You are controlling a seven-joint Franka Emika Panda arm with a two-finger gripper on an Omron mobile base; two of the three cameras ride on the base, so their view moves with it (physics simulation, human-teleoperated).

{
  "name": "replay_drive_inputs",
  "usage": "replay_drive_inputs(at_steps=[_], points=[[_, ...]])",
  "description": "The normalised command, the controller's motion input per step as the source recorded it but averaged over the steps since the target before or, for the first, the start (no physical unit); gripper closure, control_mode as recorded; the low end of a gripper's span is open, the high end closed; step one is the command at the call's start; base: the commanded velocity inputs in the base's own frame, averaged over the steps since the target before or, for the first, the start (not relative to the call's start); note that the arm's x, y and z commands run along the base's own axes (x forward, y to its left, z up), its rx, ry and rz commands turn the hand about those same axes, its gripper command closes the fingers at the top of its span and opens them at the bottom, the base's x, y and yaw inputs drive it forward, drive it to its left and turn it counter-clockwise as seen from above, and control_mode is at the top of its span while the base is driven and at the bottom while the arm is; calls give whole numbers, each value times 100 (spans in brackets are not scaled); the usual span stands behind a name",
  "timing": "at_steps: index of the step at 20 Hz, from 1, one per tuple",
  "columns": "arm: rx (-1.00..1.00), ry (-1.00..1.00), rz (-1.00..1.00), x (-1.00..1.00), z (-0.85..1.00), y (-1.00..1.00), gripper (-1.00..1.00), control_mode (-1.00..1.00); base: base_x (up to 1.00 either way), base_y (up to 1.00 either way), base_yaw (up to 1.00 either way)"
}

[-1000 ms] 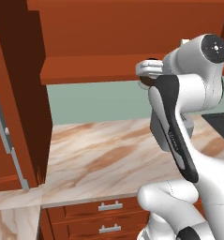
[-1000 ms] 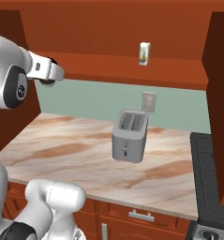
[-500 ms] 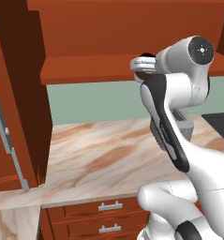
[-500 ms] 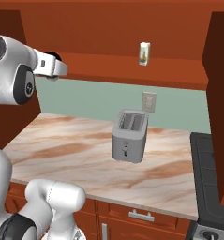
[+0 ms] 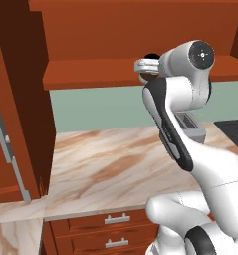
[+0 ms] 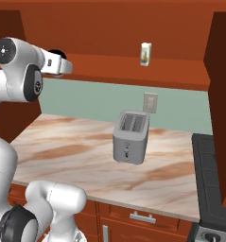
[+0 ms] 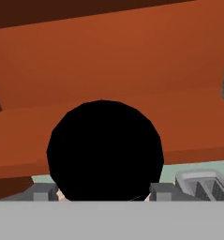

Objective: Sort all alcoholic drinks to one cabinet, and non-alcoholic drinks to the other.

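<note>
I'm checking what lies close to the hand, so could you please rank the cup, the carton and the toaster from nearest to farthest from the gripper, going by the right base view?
1. Cup: between the jaws of the gripper, at the cabinet shelf.
2. Carton: on the same shelf, further right.
3. Toaster: down on the counter, lower right.

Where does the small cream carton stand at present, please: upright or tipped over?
Upright. The carton stands tall on the cabinet shelf, its long side vertical, above the toaster.
</note>
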Motion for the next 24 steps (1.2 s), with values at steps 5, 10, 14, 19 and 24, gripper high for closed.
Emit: replay_drive_inputs(at_steps=[5, 10, 14, 19, 24], points=[[0, 0, -1, 33, 5, 2, 100, -100, 0, 0, 0], [0, 0, -1, 35, 1, 3, 100, -100, 0, 0, 0], [0, 0, -1, 39, 0, 6, 100, -100, 0, 0, 0], [0, 0, -1, 39, 0, 7, 100, -100, 0, 0, 0], [0, 0, -1, 34, 0, 5, 100, -100, 0, 0, 0]])
